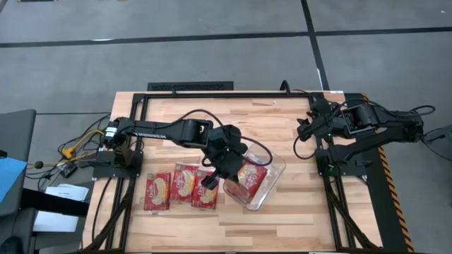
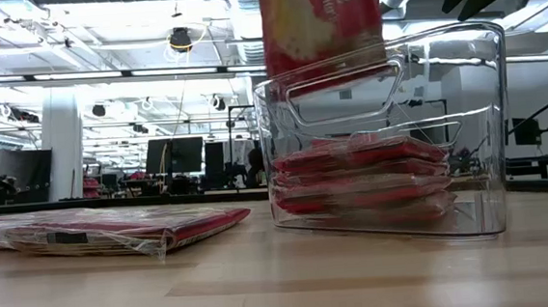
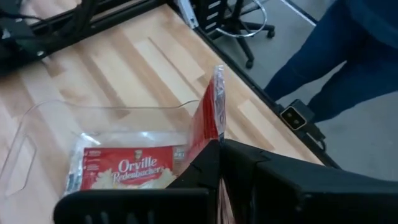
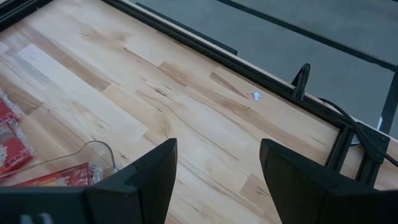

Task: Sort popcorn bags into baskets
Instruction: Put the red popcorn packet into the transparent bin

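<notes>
A clear plastic basket [image 1: 263, 185] stands on the wooden table right of centre, with red popcorn bags stacked flat inside [image 2: 363, 181]. My left gripper [image 1: 215, 173] is over the basket's left end, shut on another popcorn bag [image 2: 321, 20]. Three more bags [image 1: 182, 187] lie flat in a row on the table left of the basket. My right gripper [image 4: 214, 168] waits open at the table's right side [image 1: 304, 130], touching nothing. My left gripper pinches the red bag between its two fingers, one on each flat face [image 3: 210, 127]. The fingers slant down from the table's left. The bag is seen edge-on past the fingertips. It hangs upright, its lower end [image 2: 332, 77] just inside the basket's rim, clear of the stack.
A black frame [image 1: 191, 87] borders the table's far edge and sides. A person in blue trousers [image 3: 348, 50] stands beyond one table edge, by a chair base [image 3: 249, 25]. Bare wood lies at the far side of the basket [image 4: 186, 87].
</notes>
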Robot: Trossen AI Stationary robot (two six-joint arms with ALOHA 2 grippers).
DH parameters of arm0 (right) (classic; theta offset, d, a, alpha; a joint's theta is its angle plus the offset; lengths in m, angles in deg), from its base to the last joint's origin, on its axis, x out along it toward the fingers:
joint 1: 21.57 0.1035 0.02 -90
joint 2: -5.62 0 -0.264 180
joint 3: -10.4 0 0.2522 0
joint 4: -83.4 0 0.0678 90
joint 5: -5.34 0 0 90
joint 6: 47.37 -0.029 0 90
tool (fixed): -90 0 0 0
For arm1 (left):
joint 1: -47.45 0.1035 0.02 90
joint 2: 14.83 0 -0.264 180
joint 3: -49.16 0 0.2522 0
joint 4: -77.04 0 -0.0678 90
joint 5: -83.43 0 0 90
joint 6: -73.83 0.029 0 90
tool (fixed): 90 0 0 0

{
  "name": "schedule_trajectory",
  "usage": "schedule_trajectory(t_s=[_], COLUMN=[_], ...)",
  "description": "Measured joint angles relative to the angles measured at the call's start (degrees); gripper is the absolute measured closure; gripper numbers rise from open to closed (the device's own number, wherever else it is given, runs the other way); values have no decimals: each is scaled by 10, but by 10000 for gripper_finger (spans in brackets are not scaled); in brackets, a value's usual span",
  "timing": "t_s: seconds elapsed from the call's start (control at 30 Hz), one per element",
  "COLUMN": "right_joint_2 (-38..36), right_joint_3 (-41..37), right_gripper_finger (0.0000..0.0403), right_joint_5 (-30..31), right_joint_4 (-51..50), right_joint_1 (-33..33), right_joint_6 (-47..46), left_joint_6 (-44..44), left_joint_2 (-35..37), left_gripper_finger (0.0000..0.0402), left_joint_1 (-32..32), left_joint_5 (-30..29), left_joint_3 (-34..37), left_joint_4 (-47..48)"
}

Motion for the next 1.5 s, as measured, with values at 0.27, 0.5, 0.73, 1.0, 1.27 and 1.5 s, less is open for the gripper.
schedule_trajectory(t_s=[0.27,0.5,0.73,1.0,1.27,1.5], right_joint_2=[0,0,0,0,0,0], right_joint_3=[0,0,0,0,0,0], right_gripper_finger=[148,148,148,148,148,148], right_joint_5=[0,-1,0,0,-1,-3], right_joint_4=[0,0,0,0,0,0], right_joint_1=[0,0,0,0,0,1], right_joint_6=[-11,-14,-13,-10,2,2], left_joint_6=[9,27,38,57,71,104], left_joint_2=[-23,-35,-36,-50,-76,-104], left_gripper_finger=[401,401,401,401,401,401], left_joint_1=[0,7,31,60,84,97], left_joint_5=[51,43,52,62,69,53], left_joint_3=[5,5,22,25,24,23], left_joint_4=[1,24,21,22,9,-15])
